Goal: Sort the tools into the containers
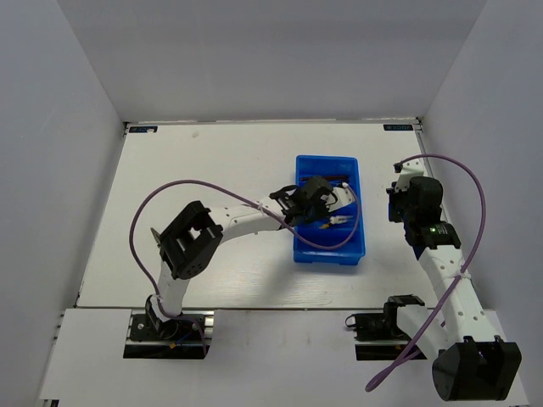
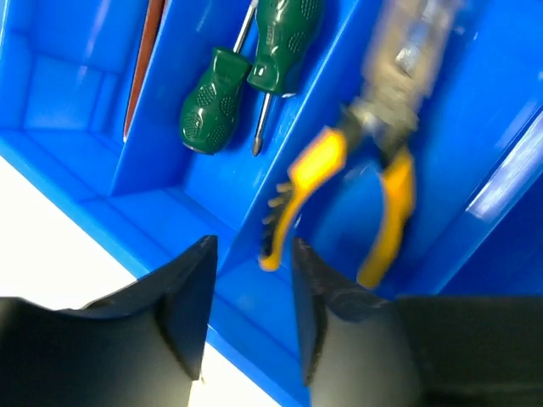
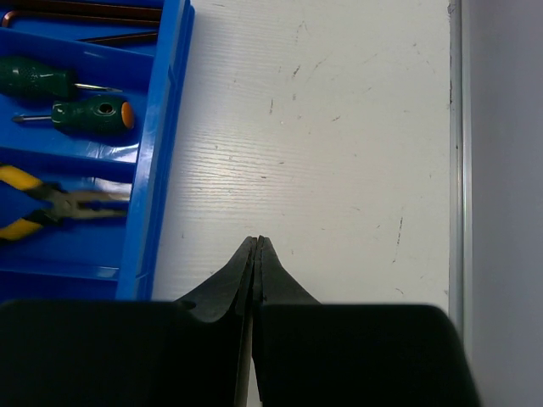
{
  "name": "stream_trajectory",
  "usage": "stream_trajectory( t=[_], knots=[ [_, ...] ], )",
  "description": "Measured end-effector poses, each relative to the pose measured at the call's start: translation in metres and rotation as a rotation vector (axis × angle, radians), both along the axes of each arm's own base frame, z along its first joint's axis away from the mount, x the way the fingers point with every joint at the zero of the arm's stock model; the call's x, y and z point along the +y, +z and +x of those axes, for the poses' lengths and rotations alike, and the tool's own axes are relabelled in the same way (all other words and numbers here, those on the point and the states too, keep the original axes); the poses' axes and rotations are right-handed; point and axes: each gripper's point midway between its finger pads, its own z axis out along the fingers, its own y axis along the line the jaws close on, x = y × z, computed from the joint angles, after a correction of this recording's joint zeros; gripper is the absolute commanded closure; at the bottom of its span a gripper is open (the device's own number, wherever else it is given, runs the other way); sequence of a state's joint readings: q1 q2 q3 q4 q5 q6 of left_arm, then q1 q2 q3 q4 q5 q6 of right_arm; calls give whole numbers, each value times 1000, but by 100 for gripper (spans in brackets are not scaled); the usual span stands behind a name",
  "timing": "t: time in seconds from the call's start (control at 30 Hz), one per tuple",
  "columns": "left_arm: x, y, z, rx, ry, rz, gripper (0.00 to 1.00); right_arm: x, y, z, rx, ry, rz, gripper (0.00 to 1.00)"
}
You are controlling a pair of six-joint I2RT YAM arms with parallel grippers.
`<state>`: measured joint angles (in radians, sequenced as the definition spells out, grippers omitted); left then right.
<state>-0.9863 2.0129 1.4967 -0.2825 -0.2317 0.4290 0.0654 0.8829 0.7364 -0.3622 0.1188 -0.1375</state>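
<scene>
The blue tray [image 1: 329, 257] holds the tools. In the left wrist view the tray [image 2: 59, 93] shows two green-handled screwdrivers [image 2: 212, 110] side by side in one compartment. The yellow-handled pliers [image 2: 373, 170] lie blurred in the compartment beside it, and a slim reddish-brown tool [image 2: 140, 68] lies in another. My left gripper [image 2: 250, 288] is open and empty, over the tray's left wall. My right gripper [image 3: 257, 246] is shut and empty over bare table right of the tray [image 1: 397, 206]. The right wrist view shows the screwdrivers [image 3: 89, 114], the pliers [image 3: 42, 208] and the thin dark hex keys [image 3: 85, 13].
The table's right edge strip [image 3: 454, 170] and the grey side wall run just right of my right gripper. White table surface [image 1: 212, 170] surrounds the tray. The left arm's purple cable [image 1: 314, 242] hangs across the tray.
</scene>
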Motion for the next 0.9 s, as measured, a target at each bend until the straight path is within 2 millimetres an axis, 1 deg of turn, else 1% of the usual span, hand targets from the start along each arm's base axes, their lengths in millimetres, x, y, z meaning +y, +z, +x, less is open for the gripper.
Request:
stream_trajectory(
  t=[0.07, 0.17, 0.2, 0.23, 0.27, 0.3, 0.33, 0.37, 0.4, 0.43, 0.47, 0.5, 0.53, 0.57, 0.6, 0.63, 0.67, 0.7, 0.73, 0.77, 0.8, 0.83, 0.9],
  knots=[
    [-2, 4, -1, -11, 2, -9, 42, 0, 0, 0, 0, 0, 0, 100],
    [-5, 14, -3, -30, 2, -24, 42, 0, 0, 0, 0, 2, 1, 100],
    [-6, 19, -4, -37, 2, -33, 45, 0, 0, 0, 0, 2, 1, 100],
    [-6, 25, -5, -43, 6, -46, 50, 0, 0, 0, 0, 2, 1, 100],
    [-7, 32, -6, -48, 12, -65, 59, 0, 0, 0, 0, 2, 1, 100],
    [-6, 41, -7, -52, 23, -89, 88, 1, 0, 0, 0, 4, 2, 92],
    [-4, 52, -8, -57, 33, -113, 100, 2, 0, 0, 0, 10, 5, 79],
    [-1, 64, -8, -59, 57, -153, 100, 3, 0, 0, 1, 18, 9, 55],
    [4, 75, -11, -55, 84, -190, 100, 7, 0, 0, 2, 38, 17, 50],
    [13, 89, -12, -57, 125, -230, 100, 11, -1, -1, 5, 65, 23, 50],
    [25, 101, -12, -60, 175, -263, 100, 17, -1, -1, 7, 103, 32, 53],
    [39, 112, -12, -50, 248, -306, 100, 26, -2, -3, 15, 154, 53, 84],
    [57, 122, -10, -37, 338, -344, 91, 33, -3, -5, 22, 200, 62, 99],
    [76, 128, -6, -24, 428, -372, 83, 43, -5, -9, 36, 255, 93, 100],
    [94, 130, -2, -3, 515, -403, 70, 52, -7, -13, 50, 300, 118, 100],
    [117, 128, 3, 24, 622, -443, 38, 60, -9, -17, 62, 341, 145, 100],
    [146, 119, 8, 47, 727, -461, 31, 70, -10, -22, 77, 397, 178, 84],
    [175, 105, 8, 72, 825, -462, 28, 75, -11, -25, 88, 419, 197, 76],
    [206, 90, 10, 96, 928, -474, 27, 80, -11, -29, 97, 449, 213, 71],
    [233, 74, 6, 124, 1017, -468, 27, 84, -13, -32, 109, 474, 226, 67],
    [264, 57, 0, 149, 1117, -451, 27, 88, -13, -35, 120, 494, 239, 65],
    [291, 43, -7, 174, 1216, -442, 27, 90, -14, -37, 127, 513, 249, 64],
    [327, 26, -23, 214, 1371, -435, 31, 94, -13, -40, 131, 536, 260, 64]
  ],
)
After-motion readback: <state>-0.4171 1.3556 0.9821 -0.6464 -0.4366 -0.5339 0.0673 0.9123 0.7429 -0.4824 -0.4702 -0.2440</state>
